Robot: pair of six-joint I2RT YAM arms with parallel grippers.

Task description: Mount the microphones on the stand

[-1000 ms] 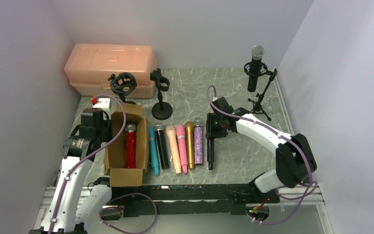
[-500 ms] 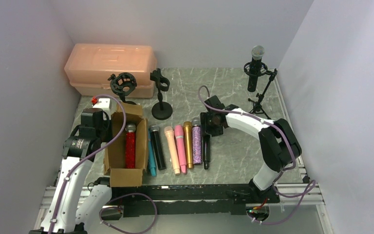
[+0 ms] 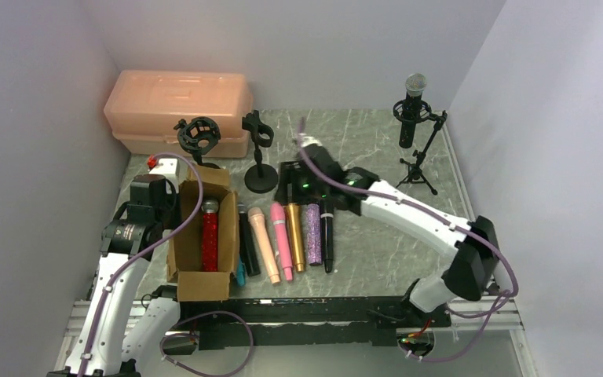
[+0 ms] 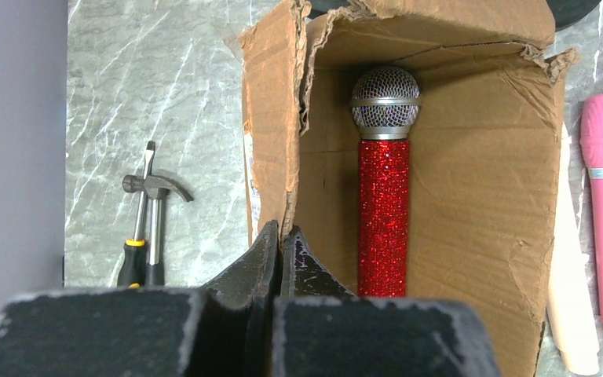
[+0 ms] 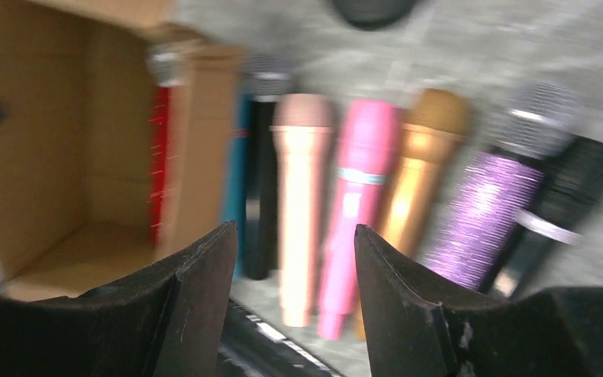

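While my left claw [image 4: 281, 236] sits clenched on the box [image 4: 479, 196] wall, seemingly to steady it, a red mic [image 4: 383, 212] lies inside, head toward the far end, with no finger on it. Right of the box, seven mics lie side by side on the table [image 3: 385, 236], heads away from me: teal [image 3: 239, 274] (half hidden), black [image 3: 247, 242], peach [image 3: 263, 245], pink [image 3: 281, 239], gold [image 3: 294, 239], purple [image 3: 313, 234] and a second black one [image 3: 327, 239]. They lie packed close, which I judge leaves little room for fingers. My right claw [image 5: 292, 232] sweeps over this row, jaws apart and empty. Its blurred wrist view frames peach and pink between them, and I read that as passing over them toward the red mic. Behind the row two bare stands wait, a ring mount [image 3: 198, 135] and a clip stand [image 3: 259, 153]. At far right a tripod [image 3: 420, 163] already holds a silver-headed mic [image 3: 414, 106] upright.
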